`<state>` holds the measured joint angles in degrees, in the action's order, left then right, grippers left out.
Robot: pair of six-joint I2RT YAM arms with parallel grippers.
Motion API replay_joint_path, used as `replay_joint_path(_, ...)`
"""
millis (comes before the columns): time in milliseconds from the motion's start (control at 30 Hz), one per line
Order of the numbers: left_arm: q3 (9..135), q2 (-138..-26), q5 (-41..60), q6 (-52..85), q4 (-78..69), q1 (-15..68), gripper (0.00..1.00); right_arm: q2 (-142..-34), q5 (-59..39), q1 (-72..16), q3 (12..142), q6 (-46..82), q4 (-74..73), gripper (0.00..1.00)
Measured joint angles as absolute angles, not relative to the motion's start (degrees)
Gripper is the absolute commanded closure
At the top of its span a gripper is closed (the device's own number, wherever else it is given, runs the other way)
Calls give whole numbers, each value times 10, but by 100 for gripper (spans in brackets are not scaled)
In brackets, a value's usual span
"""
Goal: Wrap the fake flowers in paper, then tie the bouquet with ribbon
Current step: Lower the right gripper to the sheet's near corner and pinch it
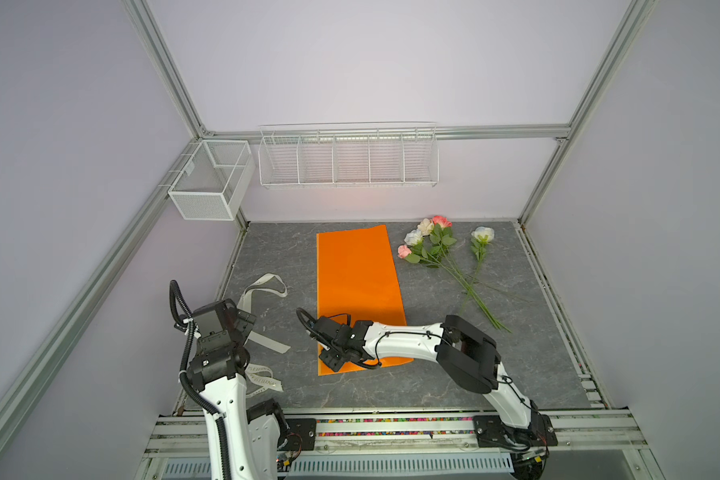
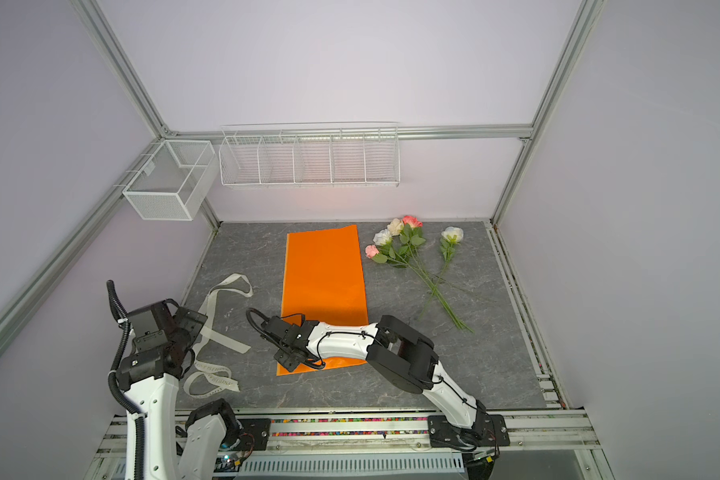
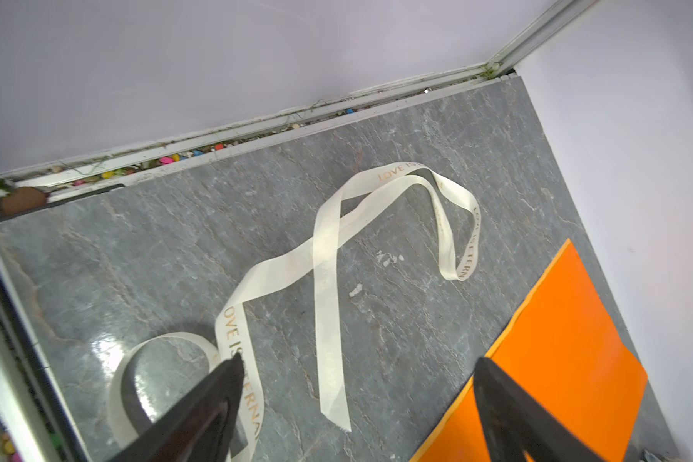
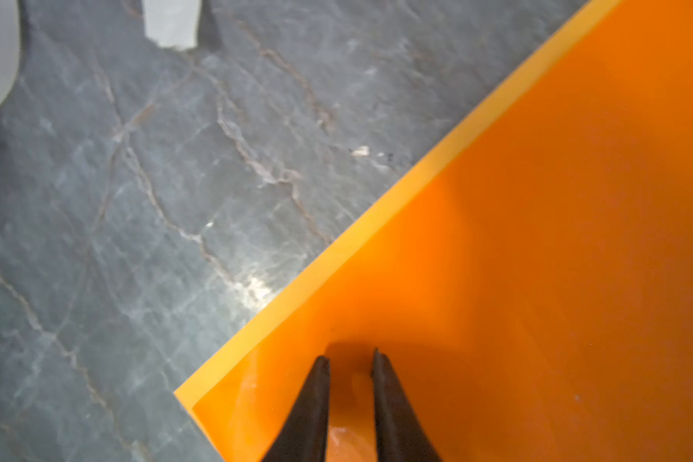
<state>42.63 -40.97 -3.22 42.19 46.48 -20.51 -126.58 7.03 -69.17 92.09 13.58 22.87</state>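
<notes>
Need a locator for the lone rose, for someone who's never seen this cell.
Start at the grey marble-look tabletop and go to its far right corner, right of the flat orange paper sheet. There lies a bunch of four pink, cream and white artificial roses; the single white artificial rose lies right of it, its bloom apart, its stem crossing theirs.

**What the views leave hidden**

In both top views the right arm [image 1: 408,340] covers a band of the orange paper [image 1: 356,270], and the right gripper [image 4: 349,356] is tucked beneath its own wrist. In the right wrist view its fingers [image 4: 309,408] run off the edge, and whether they pinch the paper is unclear (a narrow gap shows). Beside the left gripper [image 3: 359,360], the ribbon [image 3: 329,248] slips behind one finger.
</notes>
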Motion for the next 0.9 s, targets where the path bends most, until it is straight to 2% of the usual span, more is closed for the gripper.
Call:
replay_joint_path(200,422,-430,47,404,449,-205,12,-1233,33,-672,858,109,182,81)
replay_joint_path(367,420,-430,70,386,451,-205,12,-1173,11,-648,769,50,170,80)
replay_joint_path(500,416,-425,80,380,451,-205,12,-1149,-1,-622,753,12,211,70)
replay_joint_path(600,412,-425,85,377,451,-205,12,-1149,-5,-619,773,8,260,48)
replay_joint_path(700,412,-425,88,374,451,-205,12,-1149,-2,-633,794,15,298,38)
replay_joint_path(833,412,-425,89,372,451,-205,12,-1149,15,-661,814,24,330,31)
replay_joint_path(900,412,-425,89,370,451,-205,12,-1150,22,-672,814,27,340,30)
